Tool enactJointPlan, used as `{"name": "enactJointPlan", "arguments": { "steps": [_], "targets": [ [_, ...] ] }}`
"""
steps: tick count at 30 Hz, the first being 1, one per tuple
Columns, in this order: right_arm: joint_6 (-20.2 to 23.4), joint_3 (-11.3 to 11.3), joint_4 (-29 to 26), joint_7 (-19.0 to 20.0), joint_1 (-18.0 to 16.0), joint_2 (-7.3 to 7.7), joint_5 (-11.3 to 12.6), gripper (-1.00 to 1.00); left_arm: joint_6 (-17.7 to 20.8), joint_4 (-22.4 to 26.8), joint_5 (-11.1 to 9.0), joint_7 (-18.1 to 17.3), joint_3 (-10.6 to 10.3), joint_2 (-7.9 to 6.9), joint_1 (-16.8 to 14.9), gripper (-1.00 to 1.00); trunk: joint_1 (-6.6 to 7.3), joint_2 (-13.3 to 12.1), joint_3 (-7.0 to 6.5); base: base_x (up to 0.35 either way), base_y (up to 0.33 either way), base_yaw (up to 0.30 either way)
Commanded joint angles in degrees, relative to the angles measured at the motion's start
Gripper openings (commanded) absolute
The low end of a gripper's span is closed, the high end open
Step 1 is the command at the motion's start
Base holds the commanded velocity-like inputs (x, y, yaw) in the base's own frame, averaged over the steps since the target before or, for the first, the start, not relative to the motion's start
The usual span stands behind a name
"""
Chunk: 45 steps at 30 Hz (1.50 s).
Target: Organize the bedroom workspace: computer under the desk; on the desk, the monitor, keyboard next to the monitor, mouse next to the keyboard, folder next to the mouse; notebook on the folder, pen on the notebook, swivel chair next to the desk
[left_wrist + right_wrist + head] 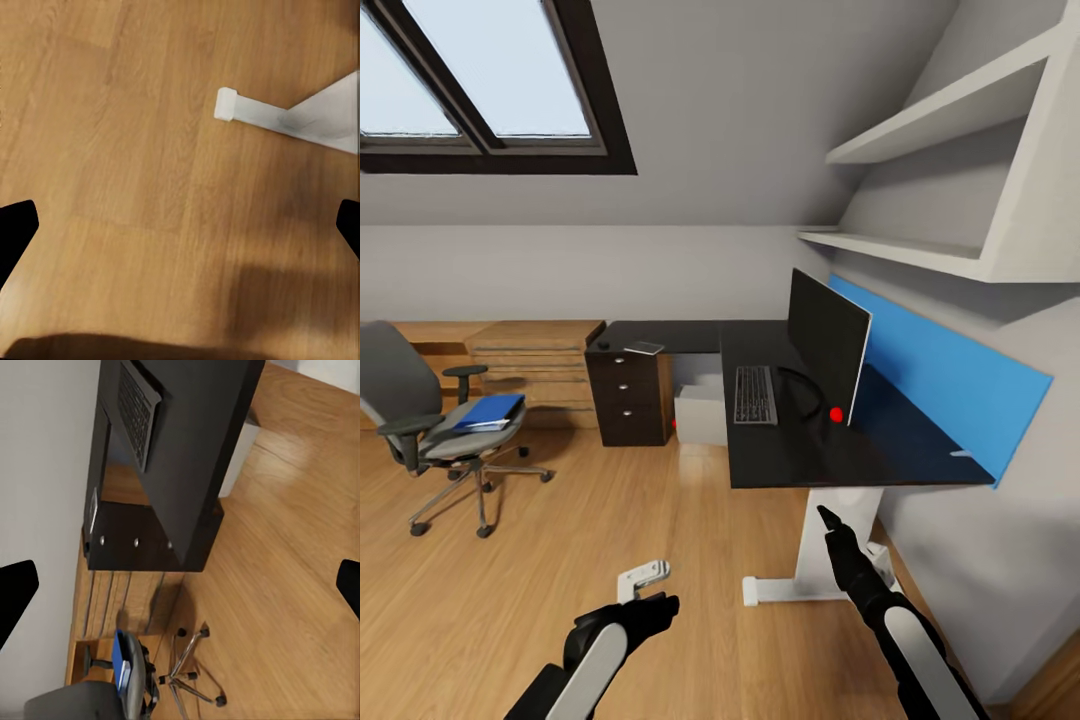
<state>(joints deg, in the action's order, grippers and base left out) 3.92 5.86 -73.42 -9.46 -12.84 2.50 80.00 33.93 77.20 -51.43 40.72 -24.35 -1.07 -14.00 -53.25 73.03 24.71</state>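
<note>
Still on the grey swivel chair, a flat bright-blue folder; both grippers spread wide, empty.

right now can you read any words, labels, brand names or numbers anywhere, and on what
None can be read.
keyboard: key legends too small to read.
monitor: dark screen, no text; a red dot by its base, not a sign.
folder: plain blue cover.
notebook: too small to tell.
</note>
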Motion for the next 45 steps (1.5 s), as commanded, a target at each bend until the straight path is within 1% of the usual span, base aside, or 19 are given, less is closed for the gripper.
{"name": "enactJointPlan", "arguments": {
  "steps": [1,2,7,11,12,15,17,18,23,25,27,28,31,34,37,38,39,42,45],
  "targets": [
    [0.05,0.13,-0.13,-0.36,0.01,0.04,0.25,1.0,0.0,0.22,-0.51,0.57,-0.13,-0.13,-0.06,1.0,0.23,-0.37,-0.12,-0.019,0.0,0.0],
    [0.04,0.27,-0.16,-0.37,0.07,0.04,0.18,1.0,0.02,0.33,-0.51,0.57,-0.12,-0.22,-0.06,1.0,0.45,-0.77,-0.3,-0.015,0.0,0.0],
    [0.04,2.61,-0.69,-0.38,0.56,0.28,-0.89,1.0,0.07,0.64,-0.53,0.64,-0.23,-0.7,-0.06,1.0,1.55,-2.78,-1.2,-0.006,0.0,0.0],
    [0.04,3.78,-1.2,-0.38,1.96,0.43,-2.99,1.0,0.08,0.51,-0.65,0.66,-0.34,-0.83,-0.06,1.0,2.42,-4.38,-1.91,-0.002,0.0,0.0],
    [0.04,4.07,-1.24,-0.38,3.06,0.47,-4.92,1.0,0.05,0.1,-0.71,0.68,-0.38,-0.89,-0.06,1.0,2.64,-4.79,-2.09,-0.001,0.0,0.0],
    [0.04,4.44,-0.78,-0.42,4.69,0.48,-9.38,1.0,0.02,-1.3,-0.67,0.72,-0.44,-1.04,-0.04,1.0,3.3,-5.99,-2.63,0.0,0.0,0.0],
    [0.04,4.75,0.47,-0.44,5.67,0.48,-13.41,1.0,-0.03,-2.62,-0.6,0.74,-0.47,-1.14,-0.02,1.0,3.74,-6.79,-2.99,0.0,0.0,0.0],
    [0.04,5.05,2.46,-0.42,6.51,0.48,-18.21,1.0,-0.25,-4.25,-0.44,0.71,-0.49,-1.23,0.0,1.0,3.96,-7.19,-3.17,0.0,0.0,0.0],
    [-0.01,5.42,8.34,-0.42,7.64,0.48,-31.15,1.0,-2.43,-9.44,0.64,0.63,-0.56,-1.29,0.07,1.0,5.06,-9.2,-4.07,0.0,0.0,0.0],
    [-0.02,5.47,10.78,-0.46,7.83,0.5,-35.72,1.0,-4.03,-11.99,1.39,0.61,-0.75,-1.29,0.07,1.0,5.5,-10.0,-4.43,0.0,0.0,0.0],
    [-0.05,5.47,13.36,-0.49,7.96,0.53,-39.62,1.0,-6.07,-14.84,2.36,0.59,-1.25,-1.3,0.09,1.0,5.94,-10.8,-4.79,0.0,0.0,0.0],
    [-0.18,5.49,16.15,-0.52,8.04,0.53,-42.83,1.0,-8.61,-18.05,3.44,0.49,-2.19,-1.3,0.1,1.0,6.16,-11.2,-4.97,0.0,0.0,0.0],
    [-1.48,5.51,20.83,-0.58,8.11,0.51,-46.72,1.0,-13.25,-23.49,4.86,-0.09,-4.41,-1.26,0.11,1.0,6.82,-12.41,-5.5,0.0,0.0,0.0],
    [-4.6,5.42,25.58,-0.61,8.15,0.49,-49.79,1.0,-18.57,-28.7,5.69,-1.7,-7.52,-1.21,0.11,1.0,7.48,-13.61,-6.04,0.0,0.0,0.0],
    [-8.94,5.38,29.73,-0.61,8.17,0.46,-51.77,1.0,-23.84,-33.01,5.98,-4.24,-10.93,-1.2,0.11,1.0,8.13,-14.81,-6.58,0.0,0.0,0.0],
    [-11.88,5.56,32.19,-0.54,8.17,0.42,-52.58,1.0,-26.86,-35.65,6.09,-6.05,-13.07,-1.12,0.11,1.0,8.35,-15.21,-6.76,0.0,0.0,0.0],
    [-13.29,5.7,33.33,-0.51,8.18,0.38,-52.91,1.0,-28.18,-36.95,6.14,-6.89,-14.06,-1.09,0.11,1.0,8.57,-15.61,-6.94,0.0,0.0,0.0],
    [-17.14,6.45,36.22,-0.43,8.18,0.21,-53.99,1.0,-31.27,-40.28,6.36,-8.71,-16.47,-0.98,0.12,1.0,9.23,-16.82,-7.48,0.0,0.0,0.0],
    [-20.08,7.76,38.16,-0.46,8.18,0.01,-55.47,1.0,-32.96,-42.3,6.48,-9.66,-17.82,-0.92,0.12,1.0,9.89,-18.02,-8.02,0.0,0.0,0.0]
  ]
}}
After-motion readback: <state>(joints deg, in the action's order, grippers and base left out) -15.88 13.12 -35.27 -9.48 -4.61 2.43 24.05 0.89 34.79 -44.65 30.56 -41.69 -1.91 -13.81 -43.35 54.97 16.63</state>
